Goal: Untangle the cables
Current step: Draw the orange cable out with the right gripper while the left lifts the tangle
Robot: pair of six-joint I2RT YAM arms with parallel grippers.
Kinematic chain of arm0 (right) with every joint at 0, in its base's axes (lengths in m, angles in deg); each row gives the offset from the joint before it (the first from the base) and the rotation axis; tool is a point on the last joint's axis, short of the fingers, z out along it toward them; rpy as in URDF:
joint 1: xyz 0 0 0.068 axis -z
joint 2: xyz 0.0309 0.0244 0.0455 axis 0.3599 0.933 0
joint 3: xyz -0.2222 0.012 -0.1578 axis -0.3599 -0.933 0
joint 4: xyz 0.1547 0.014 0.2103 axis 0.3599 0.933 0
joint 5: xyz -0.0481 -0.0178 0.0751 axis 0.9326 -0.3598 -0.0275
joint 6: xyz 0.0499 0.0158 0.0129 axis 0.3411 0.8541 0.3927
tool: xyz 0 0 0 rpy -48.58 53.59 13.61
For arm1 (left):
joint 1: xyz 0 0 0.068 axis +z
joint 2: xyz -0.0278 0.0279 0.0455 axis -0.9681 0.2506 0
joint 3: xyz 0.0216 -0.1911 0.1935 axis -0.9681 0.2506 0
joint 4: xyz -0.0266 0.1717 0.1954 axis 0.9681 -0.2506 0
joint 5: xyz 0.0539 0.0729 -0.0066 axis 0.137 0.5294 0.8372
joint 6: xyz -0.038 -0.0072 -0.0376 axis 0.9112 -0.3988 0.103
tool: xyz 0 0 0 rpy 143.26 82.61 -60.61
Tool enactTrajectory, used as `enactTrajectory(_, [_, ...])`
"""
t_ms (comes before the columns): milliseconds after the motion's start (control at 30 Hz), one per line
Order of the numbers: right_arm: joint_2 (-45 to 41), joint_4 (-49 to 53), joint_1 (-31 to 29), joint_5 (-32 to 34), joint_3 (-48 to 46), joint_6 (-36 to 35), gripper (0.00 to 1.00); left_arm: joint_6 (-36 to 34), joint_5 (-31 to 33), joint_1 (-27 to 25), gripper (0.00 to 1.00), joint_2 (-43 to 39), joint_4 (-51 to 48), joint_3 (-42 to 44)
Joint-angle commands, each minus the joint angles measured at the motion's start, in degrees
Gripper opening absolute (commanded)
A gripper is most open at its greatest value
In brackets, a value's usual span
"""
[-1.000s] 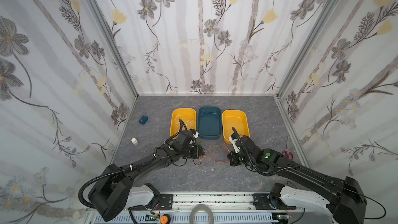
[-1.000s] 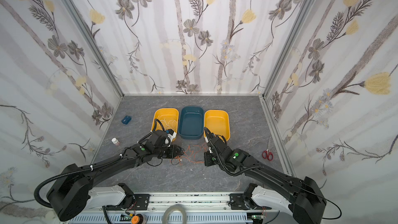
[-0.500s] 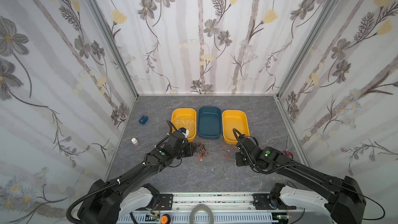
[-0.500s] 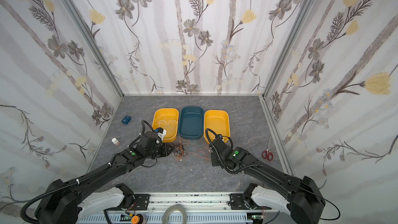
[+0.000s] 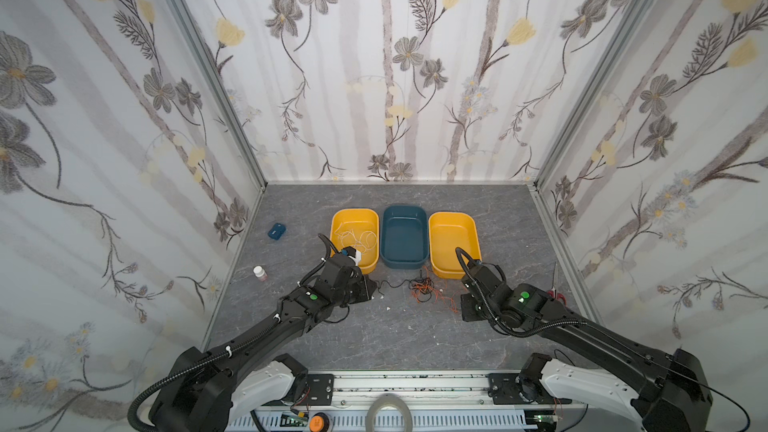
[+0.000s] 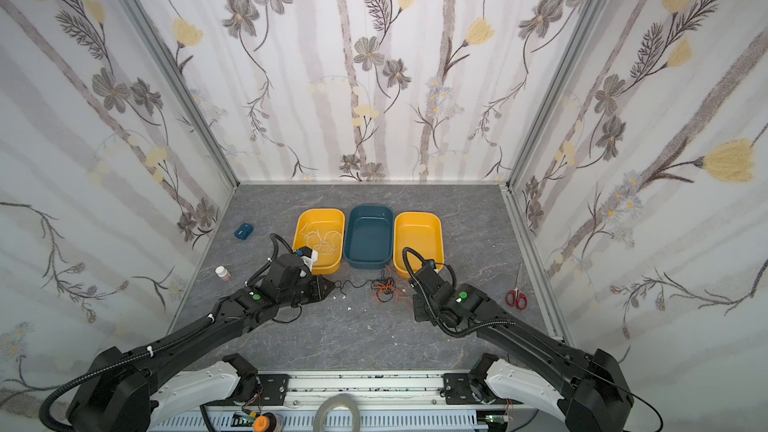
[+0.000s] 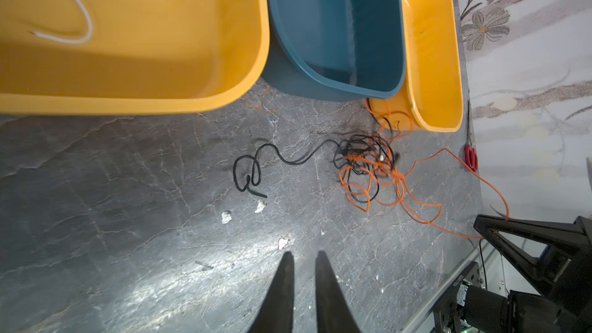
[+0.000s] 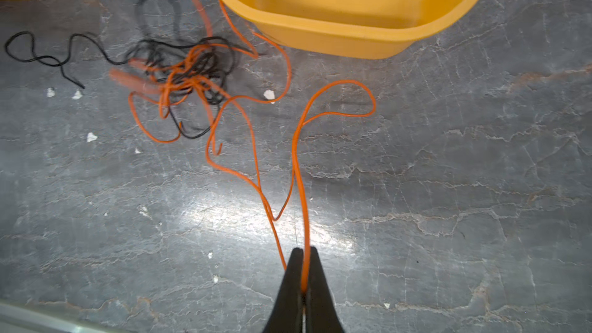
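Wrist views: right tool (image 8: 302,251) pinches orange cable (image 8: 294,155); left tool (image 7: 304,254) stands slightly spread, empty.

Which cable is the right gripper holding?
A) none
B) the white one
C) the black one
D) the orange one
D: in the right wrist view the right gripper is shut on the orange cable, which runs from its tips towards the tangle.

Bright, even light from overhead, soft shadows only. White glare pools on the grey worktop (image 8: 224,216) in both wrist views. The orange cable (image 8: 189,83) smears with motion blur in the tangle. Top views bow at the edges.
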Motion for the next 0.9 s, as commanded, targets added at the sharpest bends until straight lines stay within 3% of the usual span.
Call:
enactTrajectory(0, [-1.8, -5.8, -0.3, -4.7, -0.6, -2.0, 0.0, 0.1, -5.2, -1.2, 0.29, 1.8, 5.6, -0.9])
enactTrajectory(100, [-2.8, -7.5, -0.3, -6.9, -0.4, -2.7, 0.0, -2.1, -5.2, -4.1, 0.35, 4.7, 5.4, -3.7])
enactTrajectory(300, [-2.7, -7.8, -0.9, -8.6, 0.0, -3.7, 0.0, -7.4, -4.4, -6.9, 0.36, 14.1, 4.2, -12.2])
enactTrajectory(667, [-6.0, -6.3, -1.4, -6.9, -1.2, -3.3, 0.0, -15.5, -6.0, -12.0, 0.41, 36.4, 0.5, -30.1])
enactTrajectory(867, [-8.4, -5.6, -1.2, -6.3, -2.3, -3.2, 0.0, -19.4, -2.4, -14.0, 0.4, 45.2, -6.7, -37.0])
